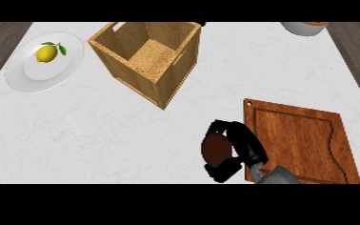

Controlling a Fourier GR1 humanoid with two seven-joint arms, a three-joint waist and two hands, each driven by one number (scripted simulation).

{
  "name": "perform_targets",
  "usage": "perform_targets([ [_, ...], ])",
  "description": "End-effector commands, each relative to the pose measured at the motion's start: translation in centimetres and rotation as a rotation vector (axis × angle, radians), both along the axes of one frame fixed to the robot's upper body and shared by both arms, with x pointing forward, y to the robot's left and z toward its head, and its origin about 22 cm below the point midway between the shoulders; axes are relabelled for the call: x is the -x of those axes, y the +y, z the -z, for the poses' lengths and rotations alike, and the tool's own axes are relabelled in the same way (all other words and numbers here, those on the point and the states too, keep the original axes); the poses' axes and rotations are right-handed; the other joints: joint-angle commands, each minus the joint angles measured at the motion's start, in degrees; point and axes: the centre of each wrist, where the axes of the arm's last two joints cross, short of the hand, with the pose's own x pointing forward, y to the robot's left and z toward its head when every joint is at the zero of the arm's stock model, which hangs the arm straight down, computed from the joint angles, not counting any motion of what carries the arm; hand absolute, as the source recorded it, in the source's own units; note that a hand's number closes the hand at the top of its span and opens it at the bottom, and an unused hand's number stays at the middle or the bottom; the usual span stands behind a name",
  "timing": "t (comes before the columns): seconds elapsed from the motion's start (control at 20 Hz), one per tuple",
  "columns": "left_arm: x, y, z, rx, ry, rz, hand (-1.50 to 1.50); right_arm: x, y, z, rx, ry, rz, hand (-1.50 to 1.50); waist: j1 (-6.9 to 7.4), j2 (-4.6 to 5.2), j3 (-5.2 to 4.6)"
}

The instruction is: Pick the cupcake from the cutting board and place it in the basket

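- Just off the left edge of the cutting board (299,140), my right hand (243,148) hangs over the white counter (105,138), its black fingers (224,126) and thumb curled round the cupcake (215,148).
- The cupcake shows as a dark brown round shape inside my curl, clear of the board and off its surface; I cannot tell which way up it sits.
- The board lies to the right of my fingers, its near corner partly behind my wrist.
- The basket (151,59), a wooden open-topped box with a woven floor, stands up and to the left of my fingers, well apart from them.
- Farther left past the basket, a white plate (32,74) carries a lemon (47,53).
- A white bowl (304,27) sits at the far right edge, well beyond my fingers.
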Motion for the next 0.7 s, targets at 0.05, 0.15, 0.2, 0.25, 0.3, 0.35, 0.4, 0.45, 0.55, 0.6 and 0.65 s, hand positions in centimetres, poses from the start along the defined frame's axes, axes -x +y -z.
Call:
perform_targets([
  [0.05, -8.6, -3.1, -3.4, 0.076, -0.401, 0.147, 0.00, 1.5, 9.2, -1.1, -0.138, -0.020, -0.042, 1.50, -0.75, -0.64, 0.75],
  [0.15, -8.7, -3.2, -3.3, 0.094, -0.400, 0.147, 0.00, 1.8, 10.6, -1.7, -0.172, -0.054, -0.032, 1.50, -0.94, -0.88, 0.83],
  [0.2, -8.8, -3.0, -3.4, 0.088, -0.401, 0.146, 0.00, 1.6, 11.0, -2.5, -0.194, -0.105, -0.034, 1.50, -1.06, -1.19, 0.92],
  [0.25, -8.9, -3.1, -3.3, 0.091, -0.403, 0.150, 0.00, 1.8, 11.3, -2.6, -0.207, -0.119, -0.022, 1.50, -1.00, -1.05, 1.06],
  [0.3, -9.2, -3.1, -3.4, 0.089, -0.409, 0.152, 0.00, 1.8, 11.6, -3.2, -0.234, -0.152, -0.018, 1.50, -1.39, -1.13, 1.10],
  [0.35, -8.9, -3.1, -3.2, 0.095, -0.396, 0.146, 0.00, 1.9, 11.8, -3.6, -0.260, -0.169, 0.000, 1.50, -1.33, -1.23, 1.20],
  [0.4, -8.9, -3.0, -3.1, 0.094, -0.399, 0.145, 0.00, 1.8, 12.0, -4.1, -0.283, -0.204, 0.021, 1.50, -1.37, -1.33, 1.17],
  [0.45, -9.2, -3.0, -3.3, 0.093, -0.405, 0.139, 0.00, 1.9, 12.3, -4.3, -0.293, -0.227, 0.024, 1.50, -1.81, -1.40, 1.18],
  [0.55, -9.0, -2.9, -3.1, 0.098, -0.395, 0.142, 0.00, 2.1, 12.8, -5.4, -0.339, -0.284, 0.045, 1.50, -1.95, -1.79, 1.14],
  [0.6, -9.0, -3.0, -3.2, 0.095, -0.405, 0.143, 0.00, 2.0, 13.0, -5.6, -0.348, -0.296, 0.063, 1.50, -1.76, -1.79, 1.12],
  [0.65, -9.1, -3.0, -3.3, 0.099, -0.405, 0.148, 0.00, 2.1, 13.3, -6.1, -0.359, -0.316, 0.063, 1.50, -1.96, -1.88, 1.09],
])
